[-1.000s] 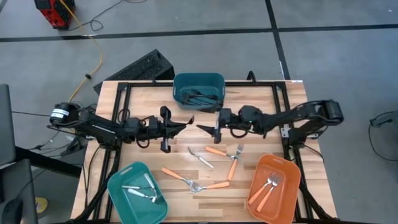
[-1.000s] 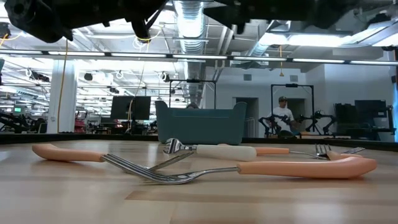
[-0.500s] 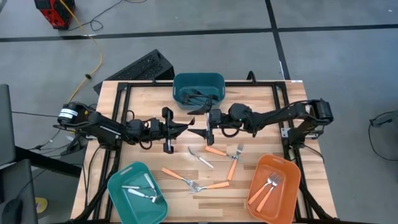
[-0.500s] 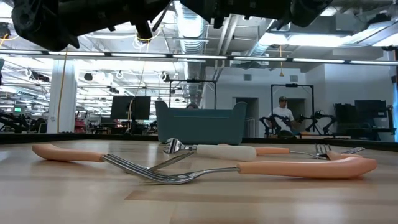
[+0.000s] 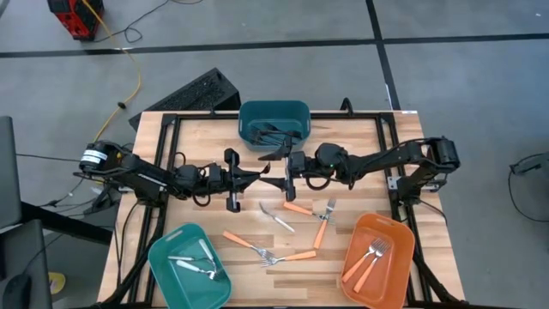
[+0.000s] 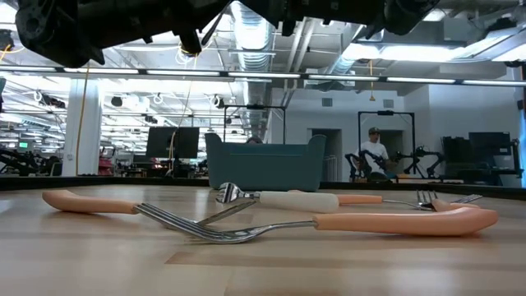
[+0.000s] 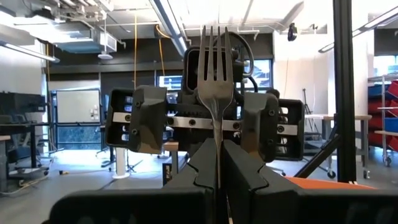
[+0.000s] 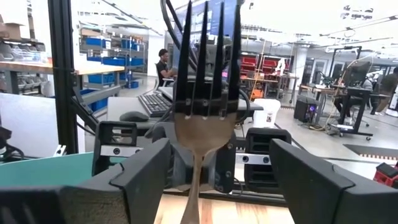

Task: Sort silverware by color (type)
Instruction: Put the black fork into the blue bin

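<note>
My left gripper (image 5: 255, 174) (image 7: 219, 148) is shut on a metal fork (image 7: 216, 68), whose tines point up. That fork (image 8: 205, 106) shows dark against the light in the right wrist view. My right gripper (image 5: 273, 168) (image 8: 219, 149) faces it above the table's middle, open wide, one finger on either side of the fork's head, apart from it. Orange-handled forks (image 5: 300, 209) (image 5: 244, 245) (image 6: 403, 220) and a white-handled utensil (image 5: 279, 217) (image 6: 296, 198) lie flat on the table. My left gripper pinches the fork between its two shut fingers by the narrow neck (image 7: 217, 127) below the head. The fingers (image 7: 242, 168) reach level from the table's left, and the fork stands upright across them. It is lifted clear of the table, tines upward.
A dark teal bin (image 5: 274, 110) (image 6: 263, 164) with dark utensils stands at the far edge. A teal bin (image 5: 163, 262) with pale utensils sits near left, an orange bin (image 5: 395, 266) with orange-handled forks near right. Black frame rails run along both table sides.
My right gripper has moved toward the table's left and a little toward the near edge, up to the left gripper and the fork it holds, within the first half second. The left gripper has shifted slightly right. Nothing on the table has moved.
</note>
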Available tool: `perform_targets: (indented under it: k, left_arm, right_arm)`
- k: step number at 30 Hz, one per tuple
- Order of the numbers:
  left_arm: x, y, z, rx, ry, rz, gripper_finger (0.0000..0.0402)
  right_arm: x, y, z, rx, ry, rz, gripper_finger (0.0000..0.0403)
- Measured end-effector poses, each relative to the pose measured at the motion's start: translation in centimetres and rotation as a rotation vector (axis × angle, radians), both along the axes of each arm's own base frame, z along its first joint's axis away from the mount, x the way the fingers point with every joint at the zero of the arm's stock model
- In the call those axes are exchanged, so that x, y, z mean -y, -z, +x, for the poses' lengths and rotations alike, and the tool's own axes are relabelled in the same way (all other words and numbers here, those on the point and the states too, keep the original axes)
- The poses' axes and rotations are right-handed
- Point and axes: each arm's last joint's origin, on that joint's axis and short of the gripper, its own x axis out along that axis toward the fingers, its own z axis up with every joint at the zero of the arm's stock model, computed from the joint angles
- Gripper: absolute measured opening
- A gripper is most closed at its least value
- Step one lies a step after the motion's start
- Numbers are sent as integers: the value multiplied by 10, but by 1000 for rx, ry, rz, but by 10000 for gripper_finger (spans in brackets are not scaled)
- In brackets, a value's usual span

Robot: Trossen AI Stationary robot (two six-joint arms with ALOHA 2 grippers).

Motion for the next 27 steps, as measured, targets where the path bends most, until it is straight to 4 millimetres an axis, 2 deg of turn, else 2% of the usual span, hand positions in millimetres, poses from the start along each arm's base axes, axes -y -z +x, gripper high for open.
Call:
perform_targets:
  k: [7, 13, 18, 25, 27]
  left_arm:
    - [0, 0, 0, 2, 5, -14, 0]
    - [0, 0, 0, 1, 5, -16, 0]
    - [0, 0, 0, 2, 5, -17, 0]
    - [0, 0, 0, 4, 7, -24, 0]
    - [0, 0, 0, 3, 8, -24, 0]
  right_arm:
    - [-1, -1, 0, 12, -26, -8, 284]
    - [-1, -1, 0, 13, -27, -7, 247]
    - [-1, -1, 0, 13, -27, -7, 175]
    - [-1, 1, 0, -9, -28, -19, 33]
    - [-1, 1, 0, -11, -25, -32, 29]
